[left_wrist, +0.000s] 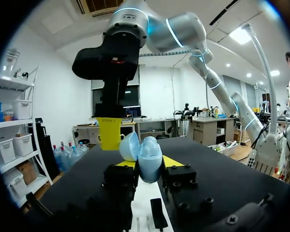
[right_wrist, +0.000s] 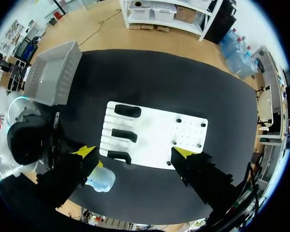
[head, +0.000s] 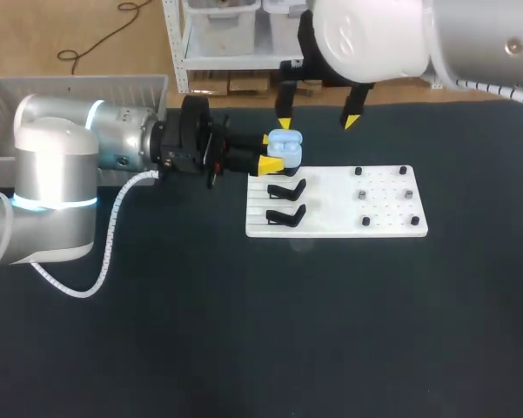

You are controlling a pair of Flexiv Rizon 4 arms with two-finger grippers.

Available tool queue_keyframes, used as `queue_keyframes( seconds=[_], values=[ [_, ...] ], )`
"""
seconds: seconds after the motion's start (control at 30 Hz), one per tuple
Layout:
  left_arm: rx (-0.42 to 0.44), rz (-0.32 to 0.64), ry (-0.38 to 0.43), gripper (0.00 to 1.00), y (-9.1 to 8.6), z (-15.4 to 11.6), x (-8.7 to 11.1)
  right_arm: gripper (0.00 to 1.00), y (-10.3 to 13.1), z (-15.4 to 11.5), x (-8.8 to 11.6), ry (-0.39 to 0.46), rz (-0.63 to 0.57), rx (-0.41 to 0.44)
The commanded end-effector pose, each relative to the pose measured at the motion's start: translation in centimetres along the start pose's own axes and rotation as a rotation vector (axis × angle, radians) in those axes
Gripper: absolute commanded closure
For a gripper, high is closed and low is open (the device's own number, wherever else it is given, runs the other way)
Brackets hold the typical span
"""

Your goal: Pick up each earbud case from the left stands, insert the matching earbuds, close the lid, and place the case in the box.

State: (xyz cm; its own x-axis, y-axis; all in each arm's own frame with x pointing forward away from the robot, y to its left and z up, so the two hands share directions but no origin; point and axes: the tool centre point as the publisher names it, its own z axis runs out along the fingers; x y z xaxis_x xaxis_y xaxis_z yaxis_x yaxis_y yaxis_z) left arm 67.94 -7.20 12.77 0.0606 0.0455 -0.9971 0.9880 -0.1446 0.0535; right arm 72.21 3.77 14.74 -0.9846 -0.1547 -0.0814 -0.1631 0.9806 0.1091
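A light blue earbud case with its lid raised sits between the yellow tips of my left gripper, which is shut on it at the far left corner of the white board. In the left wrist view the case stands upright between the fingers of that gripper. My right gripper hangs open above and just behind the case, nothing between its fingers. From the right wrist view, the case lies beside one tip of the open right gripper. I can make out earbuds in the case.
Black stands sit on the board's left part, and small black pegs dot its right part. A grey slatted box stands at the table's far left. The dark mat stretches in front of the board.
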Motion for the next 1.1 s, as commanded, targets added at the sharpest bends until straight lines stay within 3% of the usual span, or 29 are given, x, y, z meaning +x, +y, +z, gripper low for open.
queue_keyframes(
  seconds=[0.03,0.3,0.47,0.67,0.9,1.1],
  values=[
    [-0.003,0.001,0.0,1.0,-0.1,0.0,0.0,0.0,0.3,-0.6,1.2,-0.004,-0.01,-0.005],
    [-0.003,0.001,0.0,1.0,-0.1,0.0,0.0,0.0,0.5,-0.8,1.9,0.013,-0.03,-0.025],
    [-0.003,0.001,0.0,1.0,-0.1,0.0,0.0,0.0,-0.4,-3.2,2.1,-0.096,-0.009,0.012],
    [-0.014,-0.006,0.001,1.0,0.0,-0.1,-0.1,0.0,-0.8,-7.5,4.0,-0.234,-0.091,0.036],
    [-0.099,-0.086,0.03,1.0,0.1,-1.1,-2.6,0.0,0.0,-10.8,7.3,-0.337,-0.24,0.037],
    [-0.182,-0.149,0.058,1.0,-0.2,-2.7,-4.9,0.0,0.3,-11.4,8.0,-0.375,-0.311,0.017]
  ],
)
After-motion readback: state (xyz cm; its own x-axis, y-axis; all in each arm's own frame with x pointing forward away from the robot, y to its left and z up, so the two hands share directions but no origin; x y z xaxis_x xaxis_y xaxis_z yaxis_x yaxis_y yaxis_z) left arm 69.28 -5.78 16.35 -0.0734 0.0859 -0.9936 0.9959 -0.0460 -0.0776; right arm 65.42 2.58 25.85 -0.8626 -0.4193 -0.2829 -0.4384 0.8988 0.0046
